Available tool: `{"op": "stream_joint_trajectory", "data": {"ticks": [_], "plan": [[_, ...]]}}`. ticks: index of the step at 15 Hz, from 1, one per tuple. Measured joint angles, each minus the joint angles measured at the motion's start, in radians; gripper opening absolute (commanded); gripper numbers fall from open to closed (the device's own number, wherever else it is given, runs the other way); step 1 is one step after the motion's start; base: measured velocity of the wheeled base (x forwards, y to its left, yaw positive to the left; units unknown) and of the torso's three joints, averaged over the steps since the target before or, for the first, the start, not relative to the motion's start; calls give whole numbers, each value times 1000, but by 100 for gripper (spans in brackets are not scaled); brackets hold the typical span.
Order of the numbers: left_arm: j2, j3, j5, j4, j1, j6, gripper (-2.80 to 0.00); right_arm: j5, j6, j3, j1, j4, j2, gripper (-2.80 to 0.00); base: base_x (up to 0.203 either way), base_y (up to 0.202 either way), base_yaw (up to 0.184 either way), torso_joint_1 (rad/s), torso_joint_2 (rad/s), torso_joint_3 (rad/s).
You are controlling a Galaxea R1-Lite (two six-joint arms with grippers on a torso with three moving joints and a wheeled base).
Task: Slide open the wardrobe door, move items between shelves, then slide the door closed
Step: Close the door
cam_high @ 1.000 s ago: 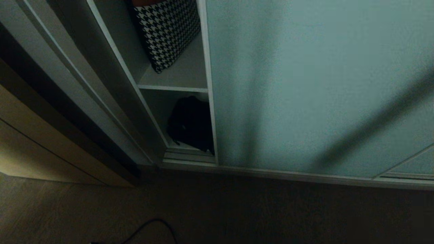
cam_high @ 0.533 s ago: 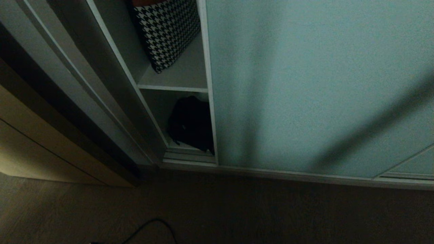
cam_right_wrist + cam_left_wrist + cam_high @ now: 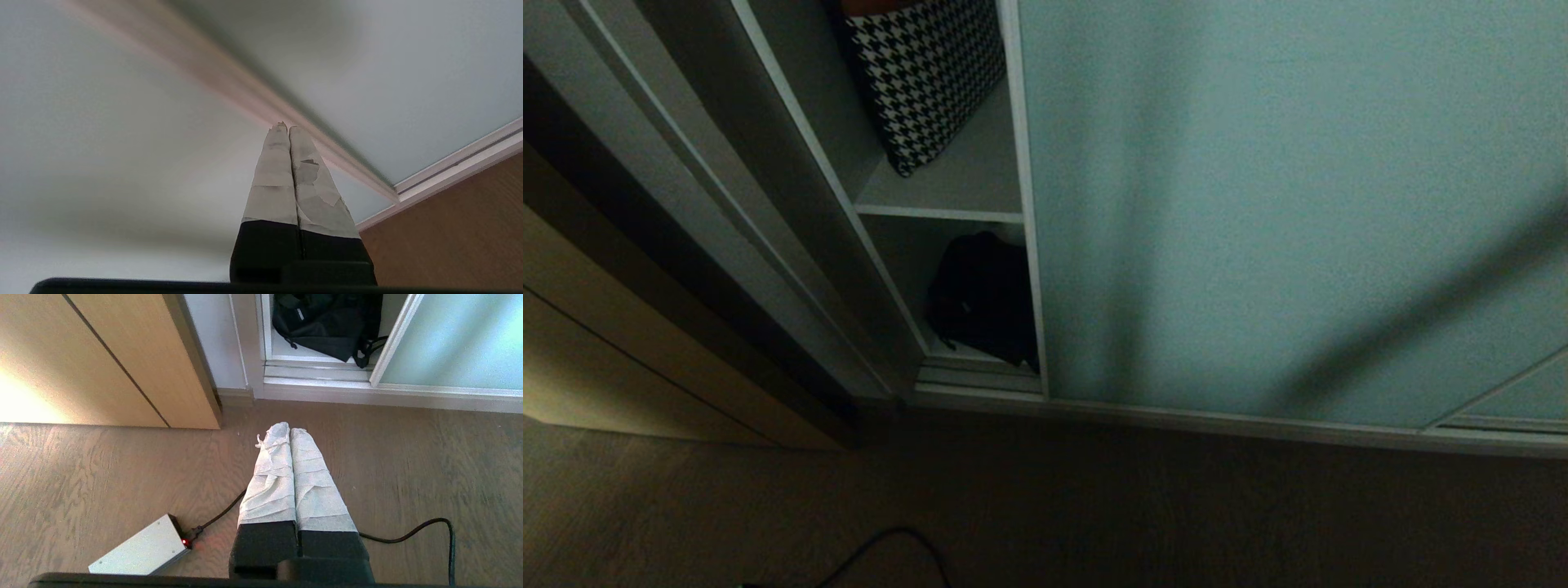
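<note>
Right end effector [image 3: 284, 127], fingers together, points at the sliding door [image 3: 102, 122]; left end effector [image 3: 284, 428], together, hangs over the floor [image 3: 102, 477].

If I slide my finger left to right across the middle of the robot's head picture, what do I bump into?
Beige wooden cabinet front → grey wardrobe frame → black bag under the shelf → sliding wardrobe door.

The arm's shadow on the sliding wardrobe door [image 3: 1258, 204] has shifted — fainter, softer.

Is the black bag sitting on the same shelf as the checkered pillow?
No, the black bag lies below the shelf holding the pillow.
</note>
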Motion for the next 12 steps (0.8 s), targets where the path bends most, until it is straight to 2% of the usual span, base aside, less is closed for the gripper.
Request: {"op": "stream_joint_trajectory", "data": {"ticks": [4, 12], "plan": [[0, 0, 0, 0, 0, 0, -280, -110, 5, 3, 68, -4, 23, -280, 0, 0, 0, 0, 0, 0], [0, 0, 0, 0, 0, 0, -280, -116, 10, 0, 118, -66, 74, -280, 0, 0, 0, 0, 0, 0]]}}
